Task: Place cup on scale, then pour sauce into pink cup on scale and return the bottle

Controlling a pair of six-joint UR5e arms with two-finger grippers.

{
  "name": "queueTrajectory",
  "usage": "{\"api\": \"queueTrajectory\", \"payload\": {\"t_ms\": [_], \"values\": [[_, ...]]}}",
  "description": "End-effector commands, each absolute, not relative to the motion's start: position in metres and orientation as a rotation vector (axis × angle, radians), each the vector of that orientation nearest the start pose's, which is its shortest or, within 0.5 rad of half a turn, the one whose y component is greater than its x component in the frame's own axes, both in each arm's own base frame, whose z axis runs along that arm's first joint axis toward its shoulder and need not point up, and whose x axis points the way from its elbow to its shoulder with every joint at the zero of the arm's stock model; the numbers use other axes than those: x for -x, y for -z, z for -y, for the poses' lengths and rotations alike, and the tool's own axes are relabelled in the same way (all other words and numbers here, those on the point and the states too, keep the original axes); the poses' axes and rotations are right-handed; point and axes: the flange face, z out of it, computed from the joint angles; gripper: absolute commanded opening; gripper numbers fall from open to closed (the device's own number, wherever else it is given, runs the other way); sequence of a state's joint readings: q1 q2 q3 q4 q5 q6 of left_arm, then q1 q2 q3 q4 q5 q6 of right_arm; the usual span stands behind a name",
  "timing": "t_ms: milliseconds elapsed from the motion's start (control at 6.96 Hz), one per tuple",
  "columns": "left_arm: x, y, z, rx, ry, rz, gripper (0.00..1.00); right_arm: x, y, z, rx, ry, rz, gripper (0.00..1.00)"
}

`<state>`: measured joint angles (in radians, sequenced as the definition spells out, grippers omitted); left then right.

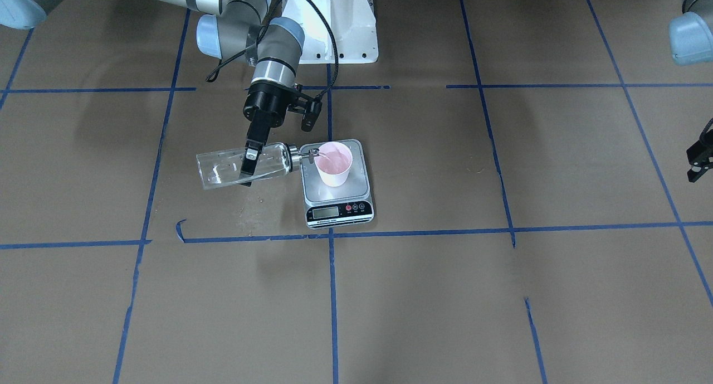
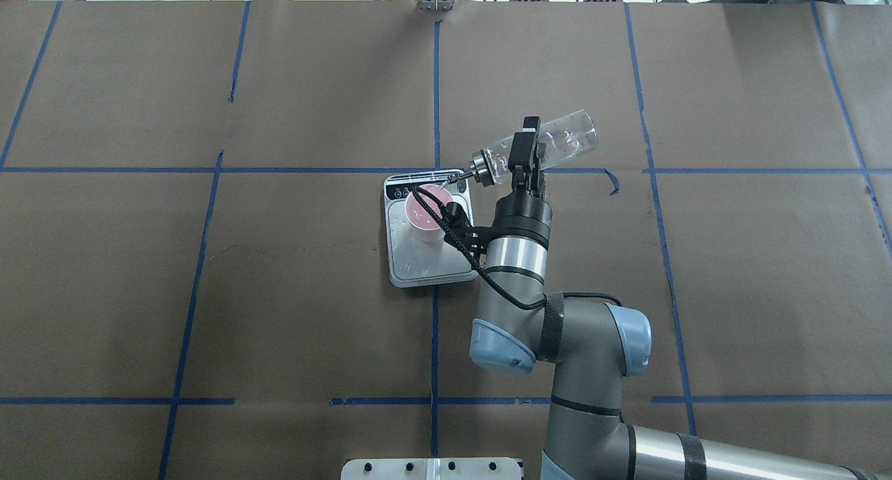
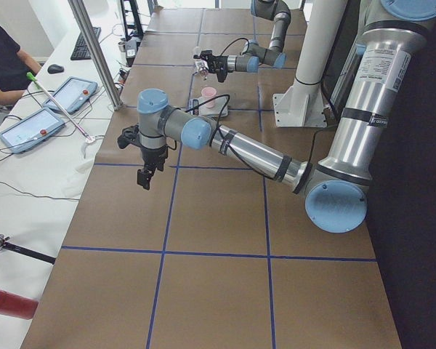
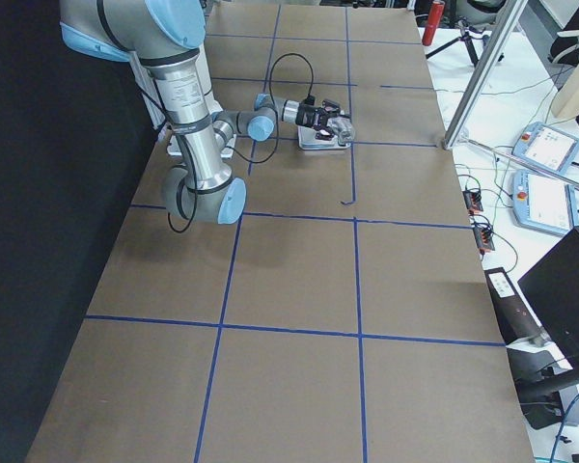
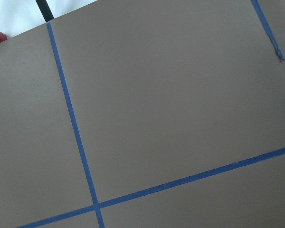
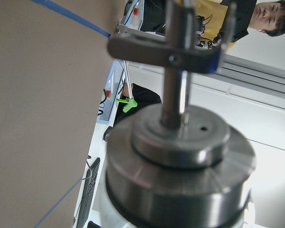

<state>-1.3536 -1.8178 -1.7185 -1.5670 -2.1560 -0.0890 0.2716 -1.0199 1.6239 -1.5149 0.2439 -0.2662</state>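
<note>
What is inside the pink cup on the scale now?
The cup shows its pink inside with a faint sheen under the spout of the bottle; the fill level cannot be judged. Overhead, the wrist cable covers part of it.

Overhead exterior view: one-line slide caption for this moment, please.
Right hand holds the bottle tipped nearly flat, pouring end at the rim of the pink cup standing on the scale.

The tilted bottle [image 1: 217, 172] clamped in the right gripper [image 1: 249, 165] blocks the scale [image 1: 356, 192] on the robot's right, spout over the cup [image 1: 335, 164], while open table [image 1: 501, 295] borders the scale's other 2 reachable sides, the left gripper [image 3: 144, 178] hanging well apart.
</note>
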Motion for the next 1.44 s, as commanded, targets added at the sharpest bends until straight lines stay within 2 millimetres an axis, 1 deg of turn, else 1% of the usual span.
{"api": "queueTrajectory", "payload": {"t_ms": [0,144,287,431,574,718,862,1005,1293], "values": [[-0.05,-0.466,0.594,-0.285,-0.236,-0.63,1.0,0.55,-0.252,0.394,-1.09,0.982,-1.027,0.0],[-0.051,-0.466,0.594,-0.285,-0.237,-0.631,1.0,0.548,-0.25,0.394,-1.058,1.034,-1.095,0.0],[-0.05,-0.467,0.594,-0.284,-0.235,-0.63,1.0,0.547,-0.24,0.396,-1.036,1.069,-1.134,0.0],[-0.05,-0.467,0.594,-0.284,-0.235,-0.63,1.0,0.546,-0.237,0.395,-1.05,1.05,-1.118,0.0],[-0.051,-0.466,0.594,-0.285,-0.236,-0.632,1.0,0.546,-0.239,0.394,-1.09,0.994,-1.066,0.0],[-0.051,-0.464,0.594,-0.287,-0.236,-0.634,1.0,0.546,-0.251,0.392,-1.15,0.899,-0.969,0.0],[-0.051,-0.464,0.594,-0.287,-0.236,-0.634,1.0,0.55,-0.262,0.386,-1.198,0.814,-0.862,0.0],[-0.049,-0.462,0.594,-0.292,-0.233,-0.636,1.0,0.558,-0.274,0.385,-1.218,0.764,-0.798,0.0],[-0.049,-0.459,0.594,-0.295,-0.231,-0.636,1.0,0.567,-0.276,0.377,-1.27,0.622,-0.605,0.0]]}}
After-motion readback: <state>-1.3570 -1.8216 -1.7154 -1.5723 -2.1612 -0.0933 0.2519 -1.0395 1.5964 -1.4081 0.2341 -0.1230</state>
